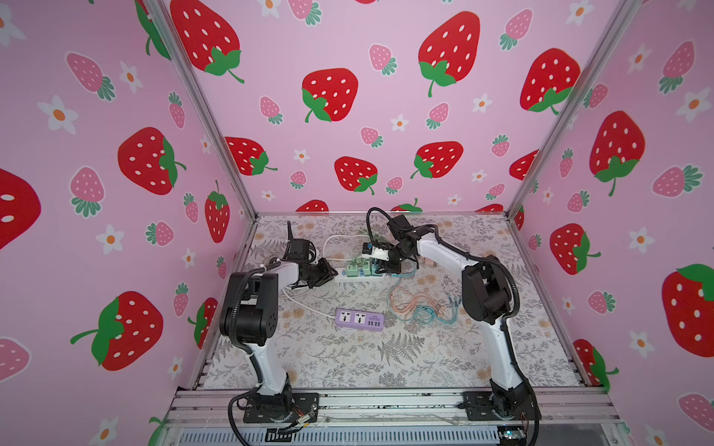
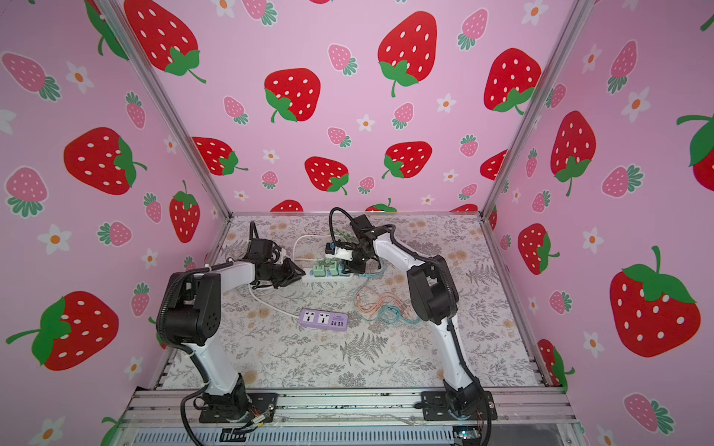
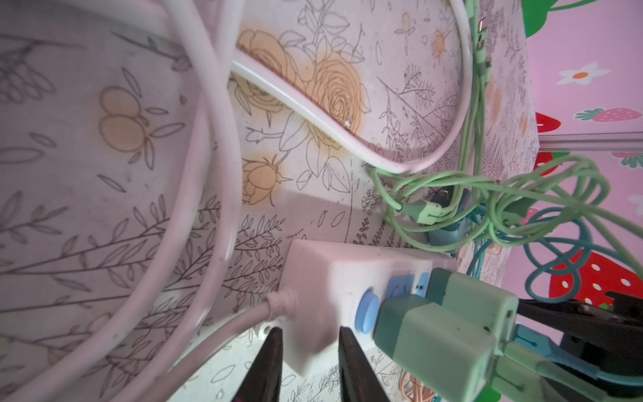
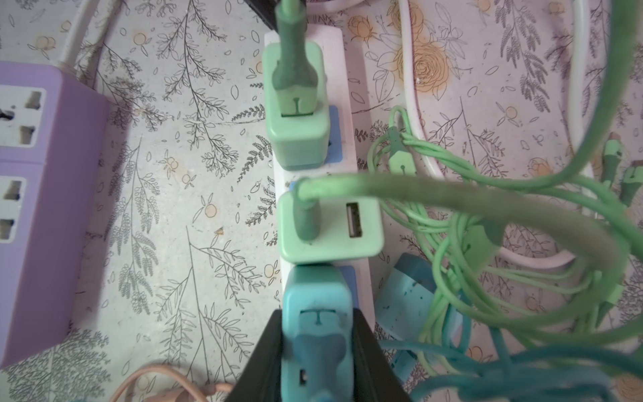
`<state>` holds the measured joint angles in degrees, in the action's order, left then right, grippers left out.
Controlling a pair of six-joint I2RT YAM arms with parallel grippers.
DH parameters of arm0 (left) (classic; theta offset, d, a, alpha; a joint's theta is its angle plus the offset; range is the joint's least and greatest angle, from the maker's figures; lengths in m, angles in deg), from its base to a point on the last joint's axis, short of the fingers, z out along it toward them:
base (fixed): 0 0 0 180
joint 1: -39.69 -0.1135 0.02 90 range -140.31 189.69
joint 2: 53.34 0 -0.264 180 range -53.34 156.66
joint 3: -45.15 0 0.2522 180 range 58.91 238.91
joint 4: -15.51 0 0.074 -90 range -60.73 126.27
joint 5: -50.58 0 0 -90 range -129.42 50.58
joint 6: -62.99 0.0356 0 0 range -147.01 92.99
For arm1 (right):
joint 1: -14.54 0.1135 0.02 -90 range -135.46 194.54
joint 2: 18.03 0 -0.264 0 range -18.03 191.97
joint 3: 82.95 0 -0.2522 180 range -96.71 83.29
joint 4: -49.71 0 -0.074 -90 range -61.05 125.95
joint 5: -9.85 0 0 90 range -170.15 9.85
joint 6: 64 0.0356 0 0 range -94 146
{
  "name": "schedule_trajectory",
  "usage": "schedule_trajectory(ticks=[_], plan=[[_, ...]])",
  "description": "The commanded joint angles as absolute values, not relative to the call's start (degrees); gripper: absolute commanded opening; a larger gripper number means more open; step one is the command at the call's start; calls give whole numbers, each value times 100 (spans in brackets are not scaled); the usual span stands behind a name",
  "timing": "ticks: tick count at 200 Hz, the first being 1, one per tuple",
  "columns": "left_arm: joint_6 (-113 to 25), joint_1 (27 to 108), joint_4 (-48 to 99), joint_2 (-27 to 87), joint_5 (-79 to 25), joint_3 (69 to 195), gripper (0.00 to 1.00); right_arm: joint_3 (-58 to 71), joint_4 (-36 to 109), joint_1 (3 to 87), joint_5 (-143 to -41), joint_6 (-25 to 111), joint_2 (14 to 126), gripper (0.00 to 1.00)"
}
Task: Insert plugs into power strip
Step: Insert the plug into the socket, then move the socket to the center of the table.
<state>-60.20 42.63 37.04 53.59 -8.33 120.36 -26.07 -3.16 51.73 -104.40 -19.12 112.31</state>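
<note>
A white power strip (image 1: 342, 276) (image 2: 309, 276) lies at the back middle of the table. Two mint green plugs (image 4: 299, 139) (image 4: 330, 229) stand in its sockets. A teal-blue plug (image 4: 313, 292) stands in the socket after them, with my right gripper (image 4: 316, 315) (image 1: 382, 266) shut on its two sides. My left gripper (image 3: 309, 334) (image 1: 333, 275) is shut on the cord end of the power strip (image 3: 334, 271), one finger on each side. In the right wrist view, another blue plug (image 4: 407, 296) lies on the table beside the strip among green cables.
A purple power strip (image 1: 359, 319) (image 4: 41, 209) lies nearer the front, with a white cord running left. Peach and teal cables (image 1: 415, 305) are tangled right of it. White cord loops (image 3: 208, 174) lie behind the white strip. Walls enclose three sides.
</note>
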Motion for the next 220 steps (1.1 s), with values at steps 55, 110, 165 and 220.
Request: schedule_trajectory(ticks=[55,110,165,220], plan=[[-5926,4233,3817,5406,-699,12239,31,-2094,-721,5325,-9235,-1960,11903,0],[-5911,3996,3983,4840,-881,11854,31,-1696,-504,5789,-9549,-1953,11511,0],[-5786,3723,4306,4259,-1006,11621,33,-1577,-377,5970,-9819,-1985,11280,0],[-5815,3695,4272,4212,-1006,11536,34,-1365,-284,5985,-10000,-1938,10950,1]])
